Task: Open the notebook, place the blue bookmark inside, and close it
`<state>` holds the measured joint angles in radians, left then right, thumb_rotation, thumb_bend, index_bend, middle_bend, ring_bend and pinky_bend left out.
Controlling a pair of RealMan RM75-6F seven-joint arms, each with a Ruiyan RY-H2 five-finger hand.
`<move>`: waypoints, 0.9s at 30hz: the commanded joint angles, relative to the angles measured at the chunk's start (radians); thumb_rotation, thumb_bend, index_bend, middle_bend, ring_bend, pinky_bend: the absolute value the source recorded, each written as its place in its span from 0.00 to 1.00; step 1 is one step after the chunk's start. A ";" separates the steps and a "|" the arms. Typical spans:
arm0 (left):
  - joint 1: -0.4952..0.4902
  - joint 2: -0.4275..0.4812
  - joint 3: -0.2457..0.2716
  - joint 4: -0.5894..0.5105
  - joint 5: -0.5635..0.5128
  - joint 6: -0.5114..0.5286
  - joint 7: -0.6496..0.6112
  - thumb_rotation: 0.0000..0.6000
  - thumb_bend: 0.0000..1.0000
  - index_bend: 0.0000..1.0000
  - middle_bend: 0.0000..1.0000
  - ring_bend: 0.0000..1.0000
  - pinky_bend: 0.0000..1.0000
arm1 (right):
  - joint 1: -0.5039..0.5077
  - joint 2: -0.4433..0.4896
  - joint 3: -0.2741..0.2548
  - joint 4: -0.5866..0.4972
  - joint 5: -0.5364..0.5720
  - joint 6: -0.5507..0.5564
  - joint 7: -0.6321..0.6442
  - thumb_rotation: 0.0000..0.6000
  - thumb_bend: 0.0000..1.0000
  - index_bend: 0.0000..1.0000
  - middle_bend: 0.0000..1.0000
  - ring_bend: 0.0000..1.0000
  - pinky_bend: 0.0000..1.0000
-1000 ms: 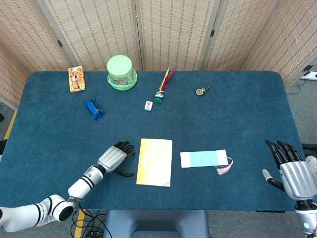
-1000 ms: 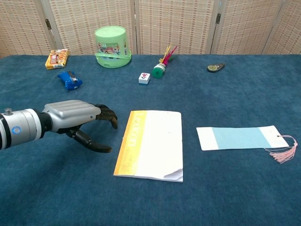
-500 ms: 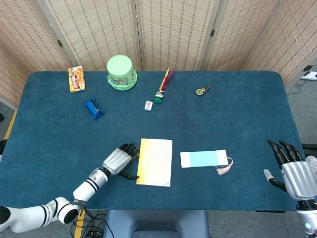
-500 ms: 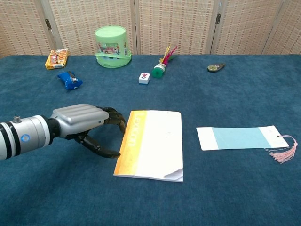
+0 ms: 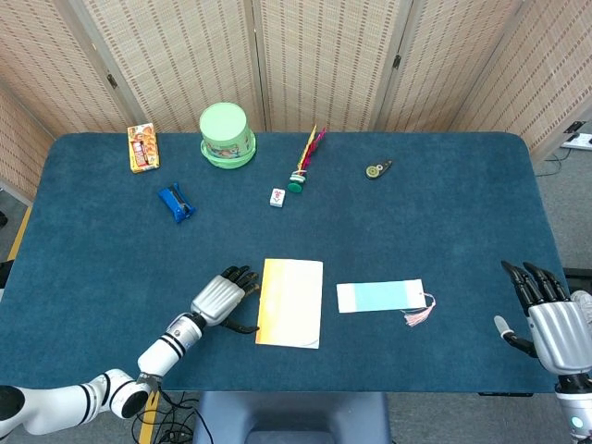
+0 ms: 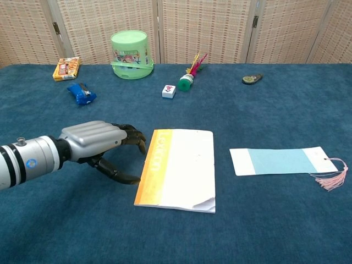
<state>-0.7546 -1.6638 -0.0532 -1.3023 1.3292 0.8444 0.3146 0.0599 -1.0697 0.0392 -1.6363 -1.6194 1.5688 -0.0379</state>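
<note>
Dark blue felt-covered table (image 5: 444,213) carries all items. Closed notebook w/ white cover and orange-yellow spine strip (image 6: 177,168) lies flat at near-centre. Left hand (image 6: 98,144), silver back, black fingers, sits at notebook's spine edge; fingertips (image 6: 138,144) at or touching that edge, thumb low by lower spine corner. Fingers are curved and spread, nothing gripped. Rectangular light-blue bookmark w/ white ends and pink tassel (image 6: 283,161) lies flat just right of notebook, apart from it. Right hand (image 5: 548,319) is at table's near-right edge, fingers extended and apart, empty. Green lidded tub (image 5: 227,134) stands at far side.
</note>
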 commanded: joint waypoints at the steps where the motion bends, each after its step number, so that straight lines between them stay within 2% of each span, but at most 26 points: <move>1: -0.002 -0.009 0.002 -0.003 -0.006 -0.004 0.011 0.31 0.13 0.26 0.13 0.06 0.15 | -0.001 0.001 0.000 -0.001 0.000 0.001 0.000 1.00 0.25 0.01 0.17 0.10 0.17; 12: -0.011 -0.025 0.005 -0.077 -0.006 0.006 0.056 0.31 0.13 0.26 0.13 0.06 0.15 | -0.006 -0.001 -0.001 0.002 -0.001 0.005 0.001 1.00 0.25 0.01 0.17 0.10 0.17; 18: -0.017 -0.027 -0.012 -0.097 -0.017 0.022 0.076 0.32 0.13 0.26 0.13 0.06 0.15 | -0.002 -0.003 -0.003 0.007 -0.016 0.004 -0.002 1.00 0.25 0.01 0.17 0.09 0.17; 24: 0.009 0.047 -0.047 -0.137 -0.028 0.083 0.037 0.31 0.13 0.25 0.12 0.06 0.15 | 0.041 -0.017 -0.019 0.027 -0.121 -0.010 -0.002 1.00 0.25 0.05 0.17 0.09 0.17; 27: 0.033 0.098 -0.061 -0.161 -0.028 0.126 0.001 0.35 0.13 0.24 0.12 0.06 0.15 | 0.079 -0.026 -0.026 0.041 -0.193 -0.027 -0.018 1.00 0.24 0.09 0.19 0.09 0.17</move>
<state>-0.7392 -1.5952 -0.1017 -1.4453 1.3026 0.9440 0.3391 0.1064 -1.0869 0.0219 -1.6081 -1.7616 1.5576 -0.0471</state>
